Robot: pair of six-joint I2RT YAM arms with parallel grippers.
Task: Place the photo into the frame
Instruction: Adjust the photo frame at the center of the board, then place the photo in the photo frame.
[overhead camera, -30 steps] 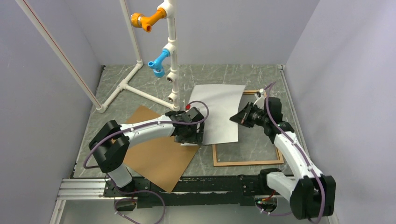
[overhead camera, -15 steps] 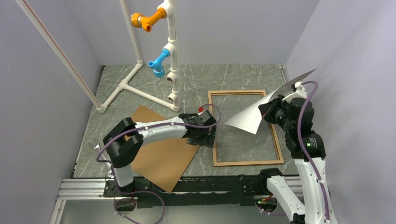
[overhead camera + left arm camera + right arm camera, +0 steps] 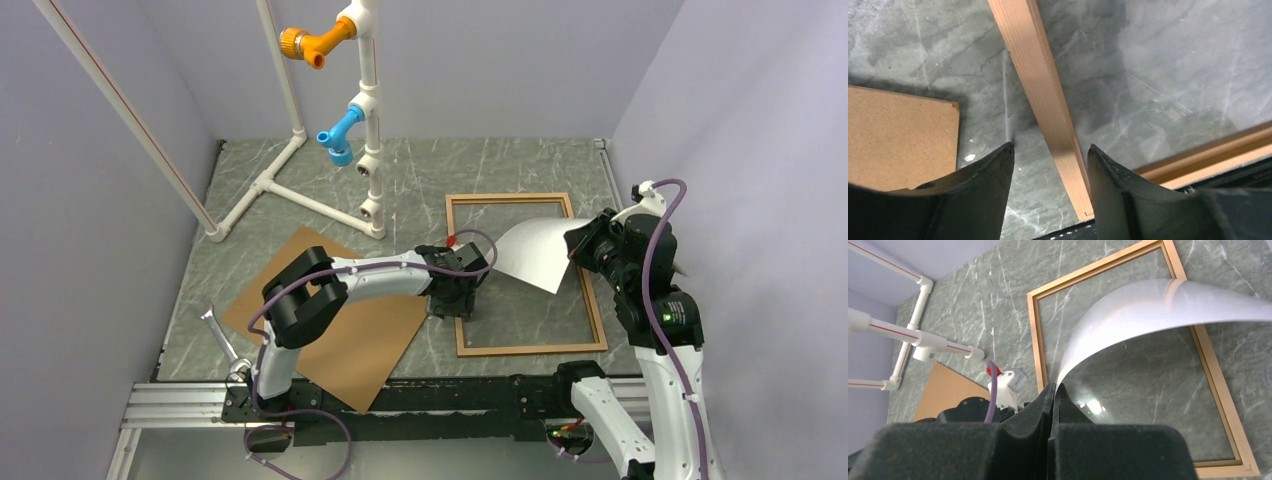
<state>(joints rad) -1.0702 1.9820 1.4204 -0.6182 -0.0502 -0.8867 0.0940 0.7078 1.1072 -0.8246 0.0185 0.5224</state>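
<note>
- The photo (image 3: 535, 255) shows you its white side. It is bowed into an arch over the right half of the frame (image 3: 525, 198), with its free edge hanging over the glass. You cannot tell from these views whether that edge touches the pane.
- Your right gripper (image 3: 1054, 387) has its fingers pressed together on the middle of one edge of the photo, which it holds up off the table at the frame's right rail.
- The frame lies flat on the grey marbled table (image 3: 300, 190). Its glass is uncovered apart from the area under the arched sheet.
- Your left gripper (image 3: 1050, 150) is low over the frame's left rail near the front corner. The jaws are spread and straddle the wooden strip. Table shows between the strip and one finger, so nothing is pinched there.
- A brown hardboard sheet (image 3: 340, 340) lies flat just left of the frame, under your left arm.
- A white pipe stand (image 3: 365, 100) with orange and blue fittings stands at the back.
</note>
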